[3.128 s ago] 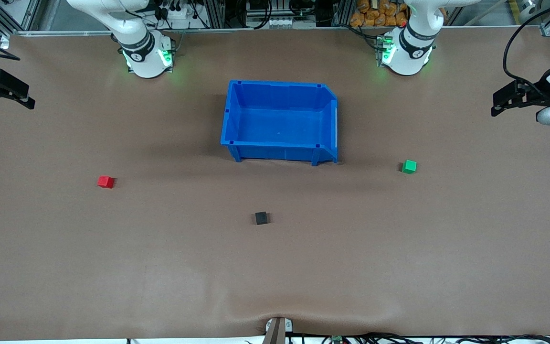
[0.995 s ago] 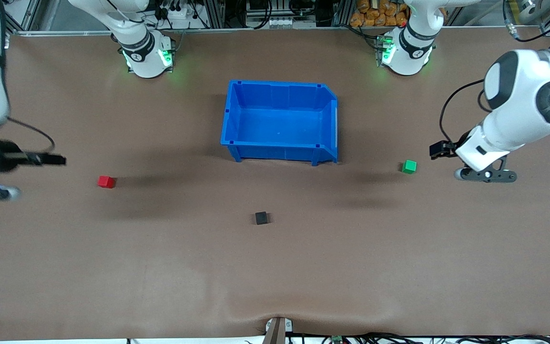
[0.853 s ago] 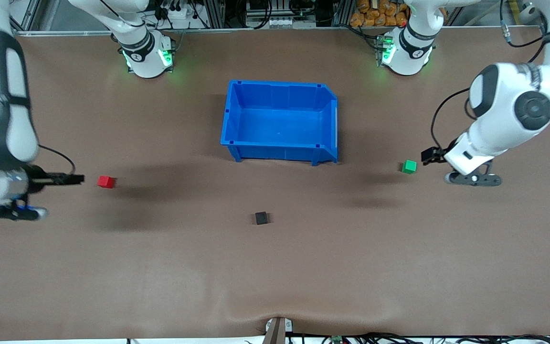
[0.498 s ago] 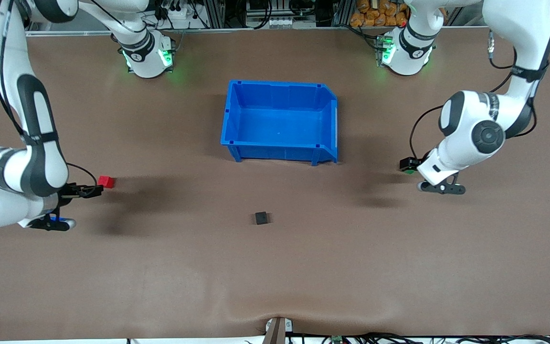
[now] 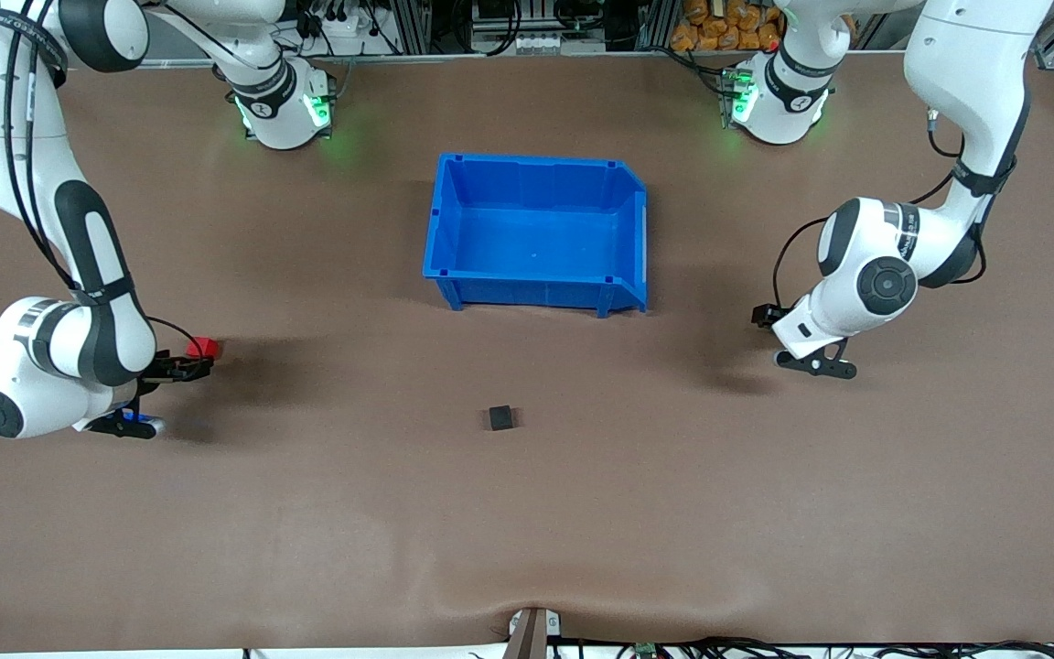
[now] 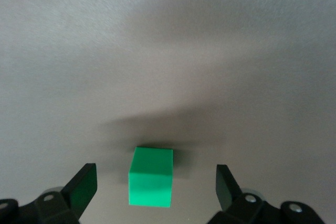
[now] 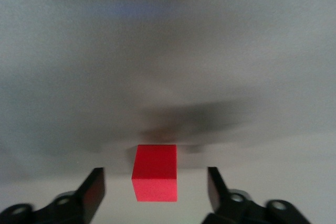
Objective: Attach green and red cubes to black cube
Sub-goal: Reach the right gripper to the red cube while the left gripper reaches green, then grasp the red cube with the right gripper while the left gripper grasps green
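Both end effectors (image 6: pixel 152 195) (image 7: pixel 152 192) now straddle green cube (image 6: pixel 151 183), red cube (image 7: pixel 155 180).

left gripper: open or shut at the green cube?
Open. In the left wrist view the left gripper has a finger apart on each side of the green cube, not touching it.

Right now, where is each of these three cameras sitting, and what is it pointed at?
Front view: high across the table, facing both arms, the blue bin and black cube.
Left wrist view: on the left arm, looking at the green cube between the open left gripper.
Right wrist view: likewise, red cube, right gripper.
Front and right wrist views share the red cube.
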Robot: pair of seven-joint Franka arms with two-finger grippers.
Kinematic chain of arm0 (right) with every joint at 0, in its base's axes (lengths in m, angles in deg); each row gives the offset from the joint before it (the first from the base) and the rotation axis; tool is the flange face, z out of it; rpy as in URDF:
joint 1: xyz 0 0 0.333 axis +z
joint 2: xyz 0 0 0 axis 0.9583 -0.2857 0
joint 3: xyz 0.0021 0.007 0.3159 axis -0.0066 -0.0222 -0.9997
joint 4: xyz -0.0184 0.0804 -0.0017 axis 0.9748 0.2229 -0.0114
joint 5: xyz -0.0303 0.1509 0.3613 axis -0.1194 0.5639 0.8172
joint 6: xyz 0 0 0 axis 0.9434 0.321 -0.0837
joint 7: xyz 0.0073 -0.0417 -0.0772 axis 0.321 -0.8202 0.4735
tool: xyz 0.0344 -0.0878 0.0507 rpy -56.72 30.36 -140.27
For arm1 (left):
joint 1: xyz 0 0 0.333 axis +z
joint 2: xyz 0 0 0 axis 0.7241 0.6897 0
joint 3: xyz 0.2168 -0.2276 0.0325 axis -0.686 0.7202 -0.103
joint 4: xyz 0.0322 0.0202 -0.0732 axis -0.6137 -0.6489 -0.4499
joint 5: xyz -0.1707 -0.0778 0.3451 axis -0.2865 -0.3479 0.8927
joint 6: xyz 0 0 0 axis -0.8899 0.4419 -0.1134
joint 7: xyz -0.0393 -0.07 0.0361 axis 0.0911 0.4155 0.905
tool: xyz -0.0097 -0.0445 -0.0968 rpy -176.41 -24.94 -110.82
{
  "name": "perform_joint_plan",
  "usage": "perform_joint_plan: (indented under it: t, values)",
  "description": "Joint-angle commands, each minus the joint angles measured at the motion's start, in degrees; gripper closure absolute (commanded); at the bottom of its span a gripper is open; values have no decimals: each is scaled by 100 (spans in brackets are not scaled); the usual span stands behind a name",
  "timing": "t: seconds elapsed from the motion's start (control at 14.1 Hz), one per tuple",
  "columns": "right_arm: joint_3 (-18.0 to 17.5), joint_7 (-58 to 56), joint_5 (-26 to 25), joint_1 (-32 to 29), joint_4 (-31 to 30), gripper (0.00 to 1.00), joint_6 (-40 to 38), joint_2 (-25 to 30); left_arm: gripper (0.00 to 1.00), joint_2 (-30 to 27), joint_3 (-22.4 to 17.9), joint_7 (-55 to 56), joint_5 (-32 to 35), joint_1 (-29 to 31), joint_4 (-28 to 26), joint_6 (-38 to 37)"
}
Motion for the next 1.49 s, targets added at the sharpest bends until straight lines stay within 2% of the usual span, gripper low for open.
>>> perform_joint_plan:
  t: [0.0, 0.14, 0.28, 0.36, 0.43, 0.5, 0.57, 0.64, 0.71, 0.85, 0.92, 1.14, 1.28, 1.42]
  values:
    - [-45, -7, 24, -10, -112, 39, 24, 4, 0, 102, 13, -17, 122, -3, -30, 77]
    - [-45, -7, 15, -10, -112, 47, 42, -31, 0, 207, 13, -17, 122, -3, -30, 77]
    - [-45, -7, 15, -10, -112, 47, 51, -75, 0, 252, 13, -17, 122, 6, -12, 77]
    - [-45, -7, 15, -19, -103, 56, 51, -84, 0, 252, 13, -17, 122, 6, -4, 77]
    - [-45, -7, 15, -10, -103, 69, 51, -84, 0, 252, 13, -26, 122, 24, -4, 77]
    - [-45, 36, 24, -1, -103, 92, 25, -84, 2, 260, 13, -35, 131, 33, 5, 77]
    - [-53, 80, 41, 7, -77, 100, -19, -66, 11, 261, 13, -35, 131, 33, 14, 77]
    - [-62, 237, 76, 16, -24, 100, -46, -57, 19, 261, 13, -35, 149, 33, 23, 77]
    - [-88, 639, 190, 25, 89, 100, -98, -40, 36, 261, 13, -35, 201, 41, 23, 77]
    - [-272, 1806, 785, 173, 423, 100, -465, -14, 88, 261, 13, 0, 210, 50, 5, 60]
    - [-299, 2578, 1102, 322, 651, 100, -703, -22, 100, 261, 13, 79, 210, 50, 5, 33]
    - [-299, 4846, 1955, 1095, 934, 100, -583, -66, 100, 261, 13, 430, 210, 50, 14, -37]
    - [-299, 5947, 2901, 1447, 926, 100, 249, -75, 100, 243, 22, 789, 184, 50, 93, -46]
    - [-291, 6870, 3476, 1886, 908, 100, 690, -110, 100, 208, 30, 1421, 149, 24, 303, -55]
